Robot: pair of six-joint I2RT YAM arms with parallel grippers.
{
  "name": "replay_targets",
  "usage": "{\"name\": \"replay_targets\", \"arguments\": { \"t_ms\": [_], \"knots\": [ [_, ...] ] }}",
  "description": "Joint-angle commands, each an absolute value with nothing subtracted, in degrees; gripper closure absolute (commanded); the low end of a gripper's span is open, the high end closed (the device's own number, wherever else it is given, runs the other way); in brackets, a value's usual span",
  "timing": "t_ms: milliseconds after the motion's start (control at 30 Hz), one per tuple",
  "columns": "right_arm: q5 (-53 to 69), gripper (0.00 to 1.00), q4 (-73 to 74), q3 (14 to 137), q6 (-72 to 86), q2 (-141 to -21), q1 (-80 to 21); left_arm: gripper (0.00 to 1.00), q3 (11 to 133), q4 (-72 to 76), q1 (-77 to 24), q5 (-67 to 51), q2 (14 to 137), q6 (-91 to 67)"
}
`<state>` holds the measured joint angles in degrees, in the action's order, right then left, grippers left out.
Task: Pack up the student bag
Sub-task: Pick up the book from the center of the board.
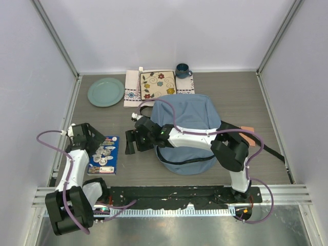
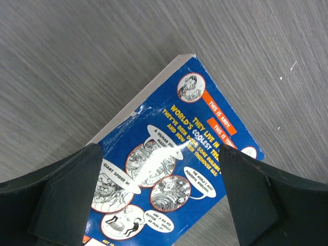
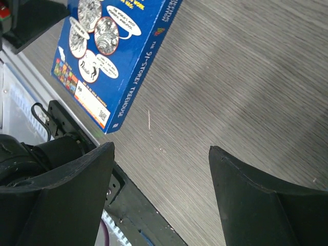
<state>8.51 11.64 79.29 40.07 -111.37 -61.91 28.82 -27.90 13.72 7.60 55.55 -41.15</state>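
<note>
The left tool [image 2: 159, 154] stood wide open with nothing between its jaws, poised directly over a blue paperback book [image 1: 104, 155] that lay flat on the grey bench [image 1: 230, 97]. A dark finger [image 2: 66, 200] showed at each side of the cartoon-covered face. Whether either one touched the cover could not be told. The spine read "The 91-Storey Treehouse".

The right tool [image 1: 129, 142] was also spread wide and empty, aimed down at bare bench. The book lay just beside it, on the side toward the left arm, and apart from it. The student bag [image 1: 189, 110], a soft light-blue backpack, lay close behind the right tool, under its own arm, which reached across the top of the bag. A black strap [image 1: 271, 151] trailed from the bag's far side, well away from the tool.

Beyond both tools, along the back of the bench, sat a teal plate [image 1: 105, 91], a white embroidered cloth [image 1: 132, 88] carrying a square flower-patterned plate [image 1: 158, 84], and a dark blue mug [image 1: 182, 70] at the cloth's far corner.
</note>
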Motion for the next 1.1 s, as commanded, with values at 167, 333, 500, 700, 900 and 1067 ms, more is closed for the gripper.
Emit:
{"name": "replay_targets", "arguments": {
  "t_ms": [167,333,500,700,900,1067],
  "knots": [
    [13.27,0.21,6.68,81.12,40.07,-112.06,-61.96,0.0,25.14,-20.57,14.33,-4.21,61.27,-41.31],
    [14.41,0.21,5.8,81.47,42.1,-114.34,-61.96,0.0,23.82,-22.41,14.24,-7.82,56.35,-43.06],
    [12.48,0.21,5.45,81.83,44.47,-115.84,-61.96,0.0,21.89,-23.73,14.24,-12.56,51.43,-45.17],
    [10.02,0.21,7.47,82.44,45.53,-116.81,-60.91,0.0,18.81,-25.56,14.15,-16.69,45.2,-47.72],
    [9.32,0.21,7.21,80.34,44.83,-114.09,-59.77,0.0,22.05,-28.56,13.8,-14.51,37.36,-47.9],
    [10.46,0.21,5.19,78.05,45.26,-112.68,-59.68,0.0,28.21,-31.64,13.8,-5.73,37.96,-45.27]
  ]
}}
